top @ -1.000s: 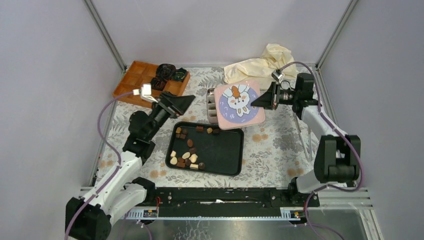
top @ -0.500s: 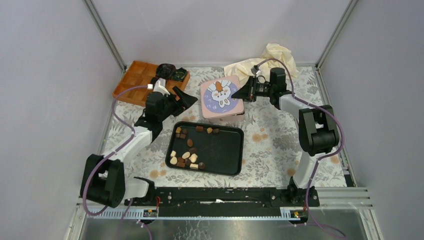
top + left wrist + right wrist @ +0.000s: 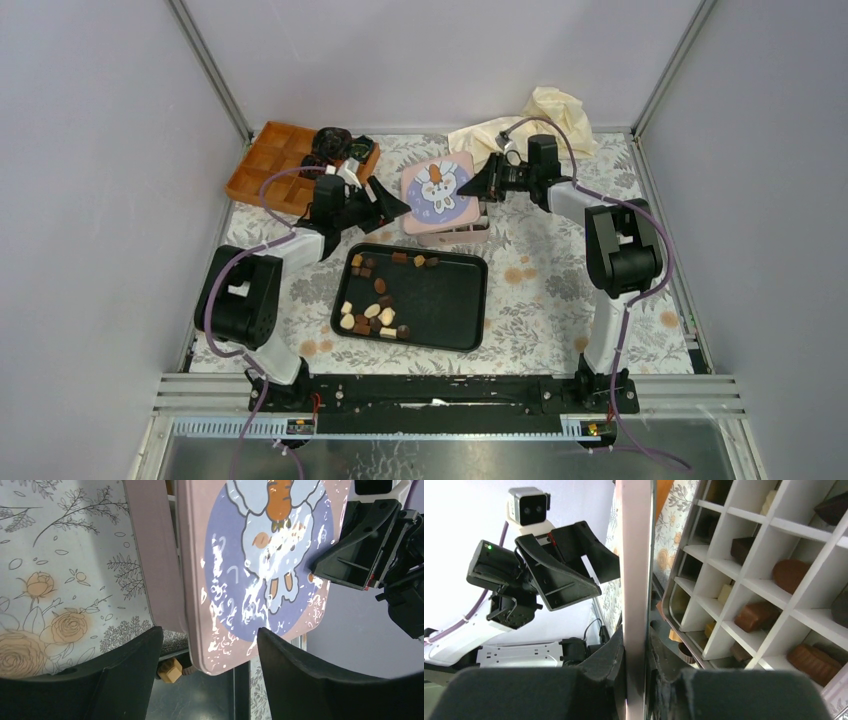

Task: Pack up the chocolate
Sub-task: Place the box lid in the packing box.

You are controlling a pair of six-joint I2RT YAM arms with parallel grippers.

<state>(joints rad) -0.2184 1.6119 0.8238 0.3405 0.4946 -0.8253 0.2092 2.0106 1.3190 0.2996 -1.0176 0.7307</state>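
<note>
1. Across the table's far half, both my arms have swung inward over the last second. My left gripper [image 3: 388, 205] now sits at 9 o'clock of the rabbit-print lid [image 3: 438, 190], and my right gripper [image 3: 488, 185] at 3 o'clock.
2. The lid has travelled toward 9 o'clock and now hangs over the gridded box [image 3: 474, 235]. It is not seated: the open cells show beside it in the right wrist view.
3. The black tray [image 3: 455, 325] lies at 6 o'clock of the box and has not moved.
4. My right fingers [image 3: 524, 695] stay clamped on the lid's edge.
5. My left fingers [image 3: 125, 670] have narrowed but remain apart. They straddle the lid's near corner with no contact visible.
6. Loose chocolate [image 3: 372, 312] still lies on the tray's 9 o'clock half, and more pieces [image 3: 791, 575] fill the box cells.
7. Judgement: packing is unfinished, so closing the box now would leave pieces out.
</note>
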